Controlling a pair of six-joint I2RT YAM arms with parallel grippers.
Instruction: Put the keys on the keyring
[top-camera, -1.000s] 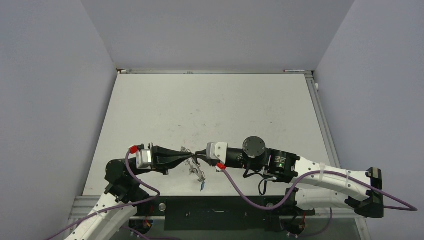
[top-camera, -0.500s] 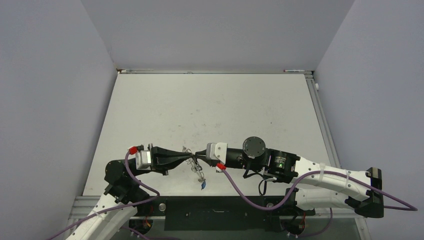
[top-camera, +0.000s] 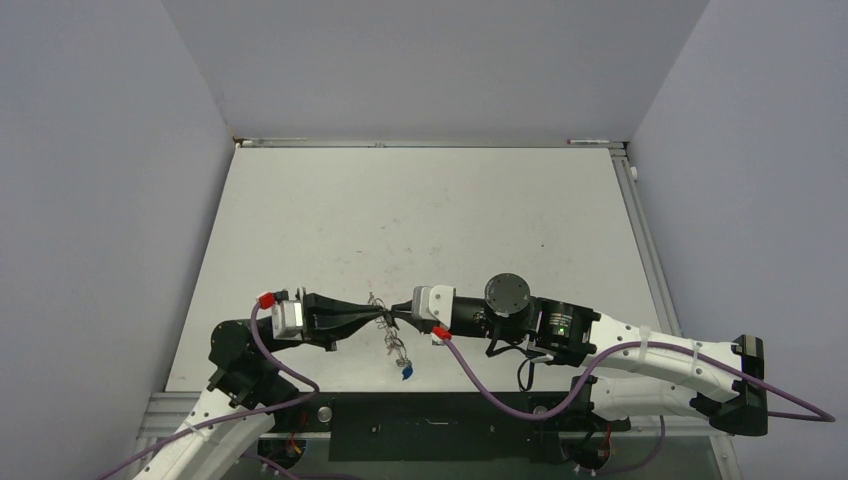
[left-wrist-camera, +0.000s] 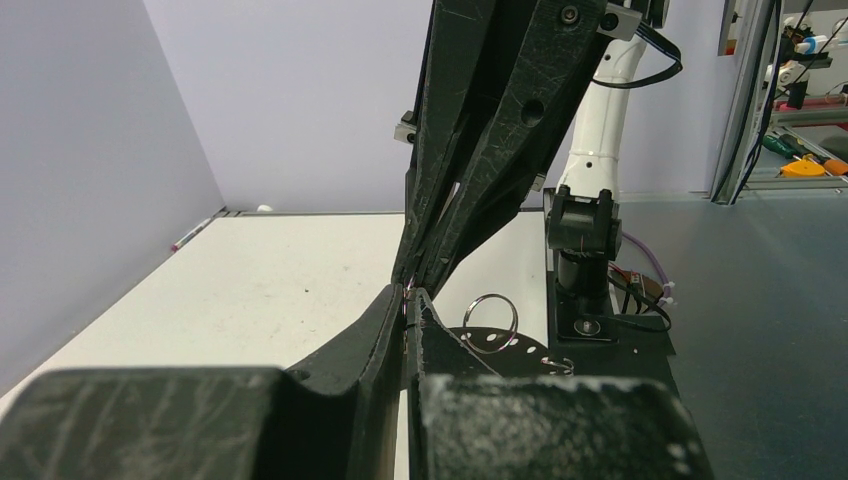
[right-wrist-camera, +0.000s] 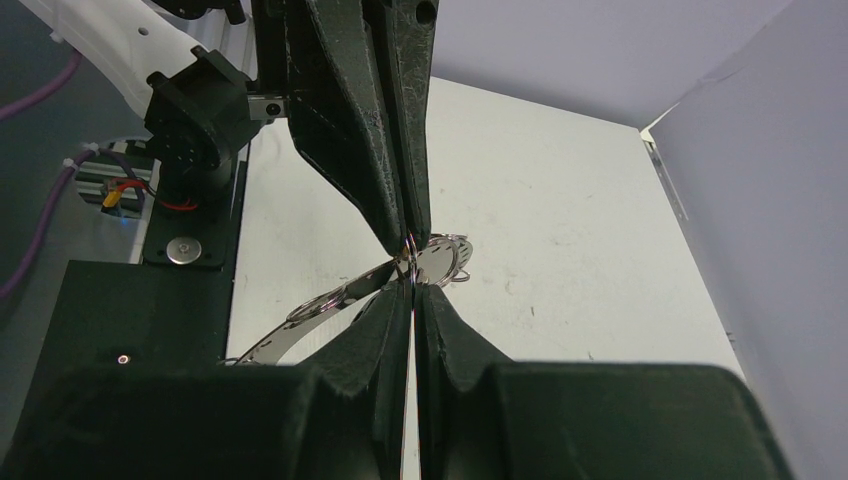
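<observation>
At the table's near edge, the left gripper is clenched on the keyring, gripped from 9 o'clock. The right gripper is clamped on the same rim from 3 o'clock, tip to tip. The keys are hung toward 6 o'clock, long axis 12-to-6, judged equally near both arms.

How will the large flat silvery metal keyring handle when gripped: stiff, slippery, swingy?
Probably stiff: the flat silvery keyring, pinched by left gripper and right gripper, looks unbent. Likely slippery, being thin metal. Its blue-tagged key seems to dangle, so may swing.
</observation>
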